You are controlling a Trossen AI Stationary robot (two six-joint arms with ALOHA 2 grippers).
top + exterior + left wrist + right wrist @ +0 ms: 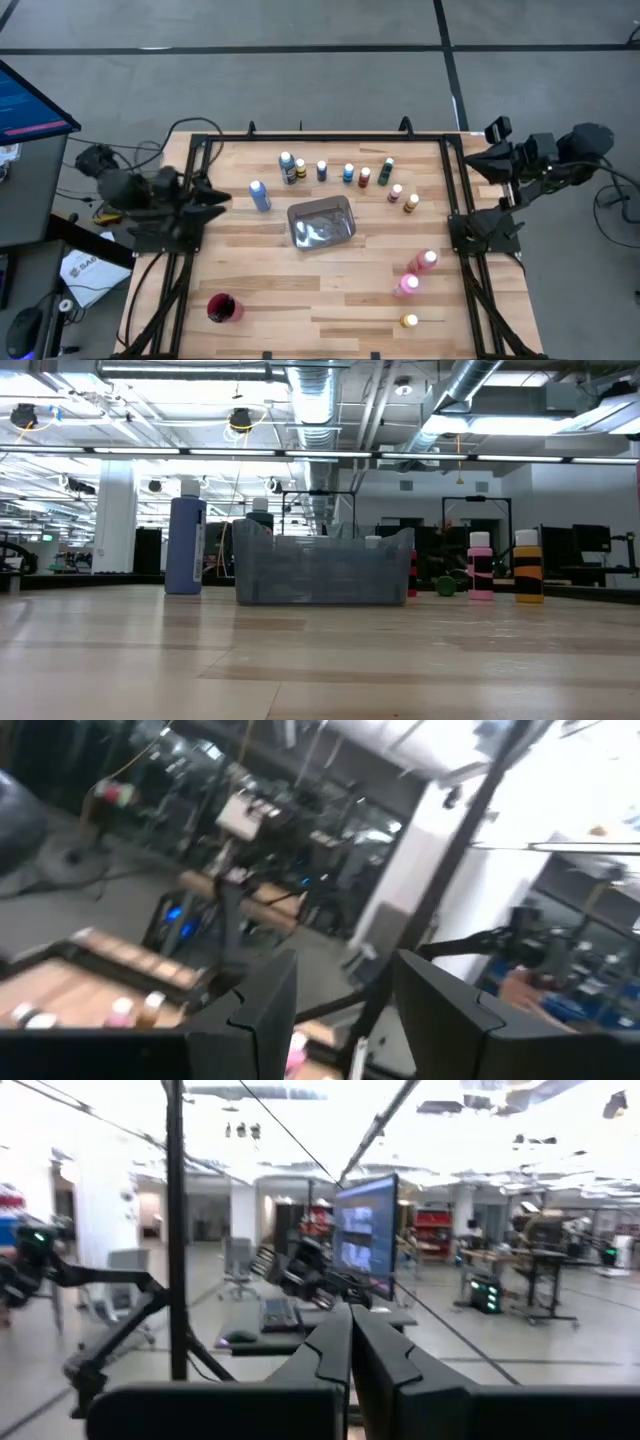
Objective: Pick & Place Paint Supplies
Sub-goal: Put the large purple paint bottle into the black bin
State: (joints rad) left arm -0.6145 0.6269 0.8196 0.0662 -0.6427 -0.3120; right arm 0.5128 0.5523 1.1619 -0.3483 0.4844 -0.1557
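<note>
Grey floor (pixel 300 90) crossed by dark lines surrounds the wooden table (pixel 330 290), a blue-lit monitor (pixel 30 105) stands at nine o'clock, and exposed ducts (pixel 320 400) and strip lights (pixel 200 453) run overhead.

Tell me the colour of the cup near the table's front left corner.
Red, with a dark inside. The cup shows best in the high view.

A plastic tray (pixel 322 222) sits mid-table, with one bottle (pixel 260 196) just off its left side and a row of bottles (pixel 348 173) beyond its far edge. Three more bottles (pixel 409 285) stand well to the tray's right toward the near edge, and a cup (pixel 222 308) stands well apart toward the tray's near left.
</note>
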